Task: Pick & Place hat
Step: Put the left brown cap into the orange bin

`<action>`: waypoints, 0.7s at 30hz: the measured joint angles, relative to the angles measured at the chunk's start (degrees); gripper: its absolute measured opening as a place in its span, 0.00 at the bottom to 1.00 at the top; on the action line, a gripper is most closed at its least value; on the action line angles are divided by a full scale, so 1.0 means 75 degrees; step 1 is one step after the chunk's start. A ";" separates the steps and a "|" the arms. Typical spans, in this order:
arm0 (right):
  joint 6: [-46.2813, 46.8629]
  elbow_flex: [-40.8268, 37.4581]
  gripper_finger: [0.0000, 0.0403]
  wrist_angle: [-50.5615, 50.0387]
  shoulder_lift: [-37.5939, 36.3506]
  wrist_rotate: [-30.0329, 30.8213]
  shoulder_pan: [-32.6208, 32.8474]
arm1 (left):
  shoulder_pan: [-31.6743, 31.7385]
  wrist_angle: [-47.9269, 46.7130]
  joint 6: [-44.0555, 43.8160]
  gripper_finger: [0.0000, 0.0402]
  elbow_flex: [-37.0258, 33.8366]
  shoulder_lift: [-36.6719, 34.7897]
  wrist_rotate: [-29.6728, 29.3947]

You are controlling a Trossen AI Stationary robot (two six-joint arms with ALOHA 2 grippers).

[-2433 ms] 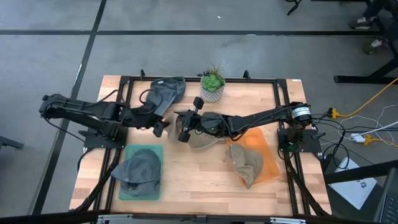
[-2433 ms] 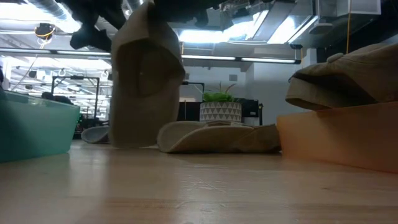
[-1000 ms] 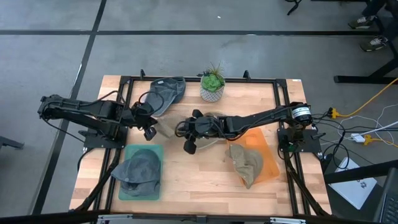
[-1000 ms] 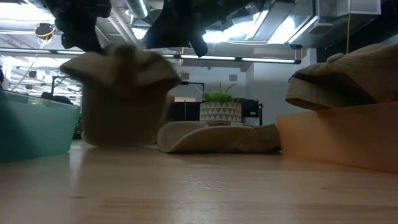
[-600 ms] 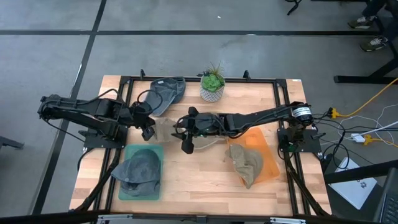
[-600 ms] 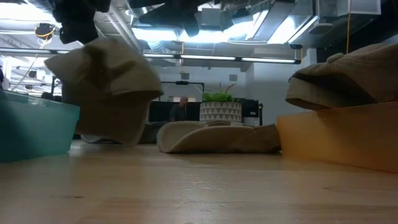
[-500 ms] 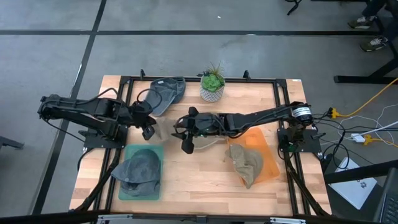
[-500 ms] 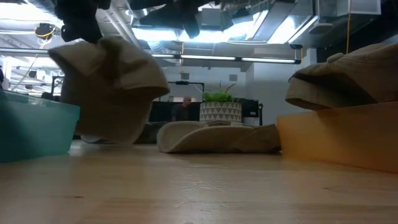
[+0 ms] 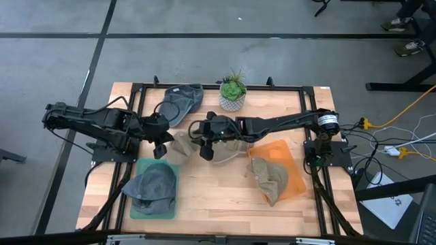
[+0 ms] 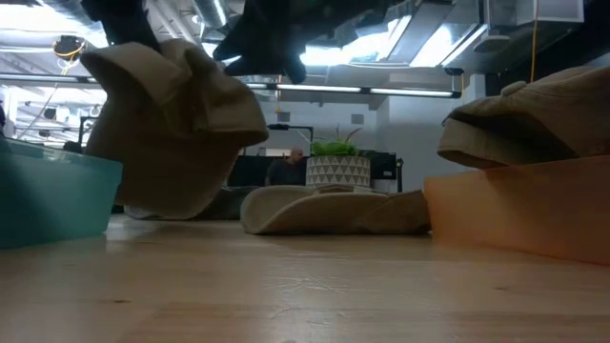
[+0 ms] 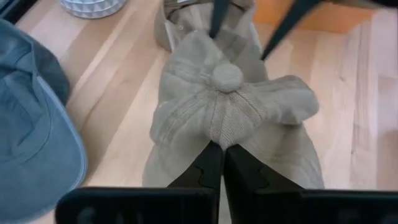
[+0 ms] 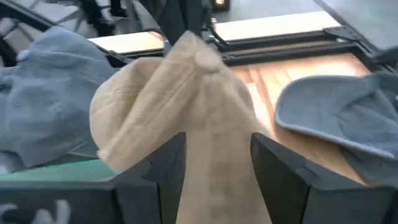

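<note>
high: straight down, far | low: table-level, level, near | wrists: close | shared: tan cap

— What is the beige hat made of?
— Soft ribbed cloth, matt, with a cloth-covered button on top.
— And the tabletop?
— Pale wood, smooth, faintly glossy. The blue hat is matt cloth; the left claw looks like matt black plastic.

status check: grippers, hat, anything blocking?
Left gripper shut on tan hat, held off the table. Right gripper open beside it. Second tan hat lies on the table close by.
</note>
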 joint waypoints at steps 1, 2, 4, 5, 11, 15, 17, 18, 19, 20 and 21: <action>-0.0102 0.0000 0.44 0.0011 0.0002 -0.0206 -0.0083 | -0.0057 0.0002 0.0032 0.01 0.0000 0.0000 0.0000; -0.0227 0.0000 0.44 0.0013 0.0003 -0.0422 -0.0162 | -0.0121 0.0000 0.0077 0.01 0.0000 0.0000 -0.0002; -0.0443 0.0000 0.44 0.0025 0.0016 -0.0749 -0.0311 | -0.0236 -0.0002 0.0158 0.01 0.0000 0.0000 0.0000; -0.0491 0.0000 0.44 0.0025 0.0016 -0.0916 -0.0384 | -0.0286 -0.0011 0.0160 0.01 0.0000 0.0000 0.0000; -0.0665 0.0000 0.44 0.0049 0.0016 -0.1638 -0.0675 | -0.0495 -0.0033 0.0241 0.01 0.0000 0.0000 0.0005; -0.0624 0.0000 0.44 0.0174 0.0016 -0.2267 -0.0769 | -0.0603 -0.0030 0.0240 0.01 0.0000 0.0000 -0.0135; -0.0621 0.0000 0.44 0.0196 0.0070 -0.2747 -0.0787 | -0.0635 -0.0017 0.0250 0.01 0.0000 0.0000 -0.0306; -0.0600 0.0000 0.44 0.0220 0.0105 -0.2879 -0.0790 | -0.0636 0.0005 0.0285 0.01 0.0000 0.0000 -0.0361; -0.0554 0.0000 0.44 0.0182 0.0153 -0.2948 -0.0790 | -0.0636 0.0030 0.0302 0.01 0.0000 0.0000 -0.0390; -0.0507 0.0000 0.44 0.0176 0.0204 -0.3052 -0.0790 | -0.0636 0.0039 0.0300 0.01 0.0000 0.0000 -0.0403; -0.0457 0.0000 0.44 0.0180 0.0265 -0.3154 -0.0790 | -0.0636 0.0056 0.0302 0.01 0.0000 0.0000 -0.0404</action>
